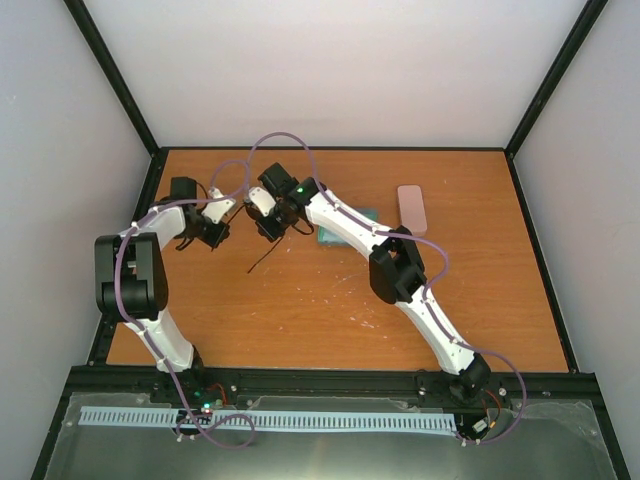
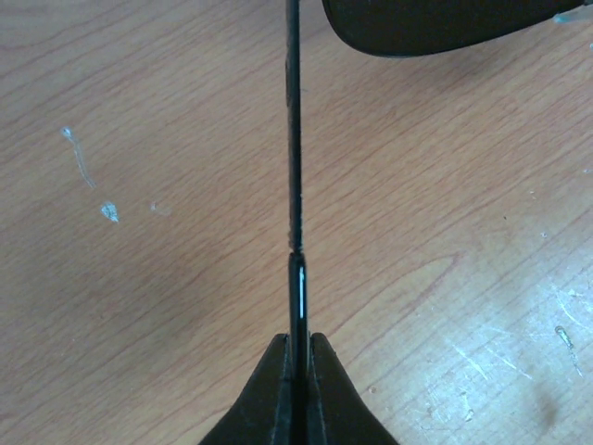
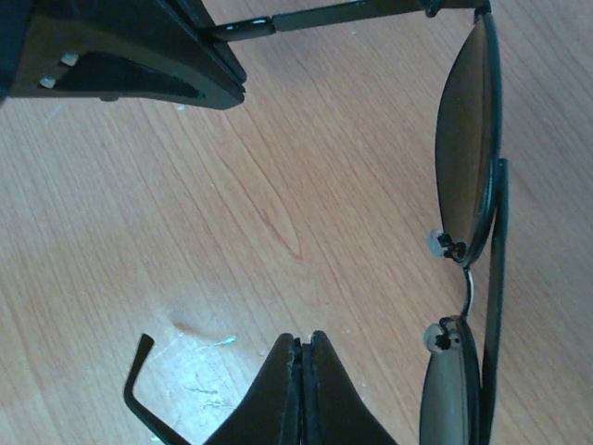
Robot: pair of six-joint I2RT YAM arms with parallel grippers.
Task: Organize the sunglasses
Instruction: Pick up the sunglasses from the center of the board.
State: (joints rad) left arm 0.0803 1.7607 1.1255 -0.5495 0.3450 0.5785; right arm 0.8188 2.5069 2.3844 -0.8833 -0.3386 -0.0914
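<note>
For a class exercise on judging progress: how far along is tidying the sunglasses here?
Done: nothing looks stowed; the pink case lies apart. In hand: the black sunglasses are held unfolded, left fingers pinching one temple, right fingers shut near, not on, the other. Left: fold them and put them away; no second pair is in view.
</note>
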